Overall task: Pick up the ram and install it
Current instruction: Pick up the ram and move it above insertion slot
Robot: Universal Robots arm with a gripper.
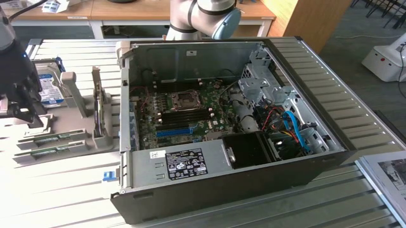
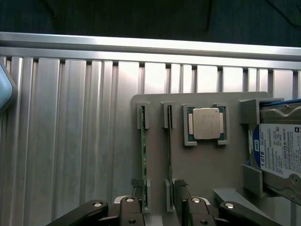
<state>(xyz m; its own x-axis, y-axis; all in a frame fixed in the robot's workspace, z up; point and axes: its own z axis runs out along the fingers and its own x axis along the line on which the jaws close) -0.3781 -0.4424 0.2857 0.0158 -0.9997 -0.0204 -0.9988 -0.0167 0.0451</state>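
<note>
I have the end effector wide open and holding nothing, hanging over the grey holder that sits near the worktop edge on the exterior view's left, right beside the open computer case. The ram stands on edge in a slot of that holder. A second green stick lies parallel just beside it, on the side of the processor chip. Both run lengthwise straight out from under the end effector, with their near ends below the fingers. The jaws stand across the sticks' thin dimension, seemingly with both sticks between them, so I cannot tell which one they are lined up on. I see no contact.
</note>
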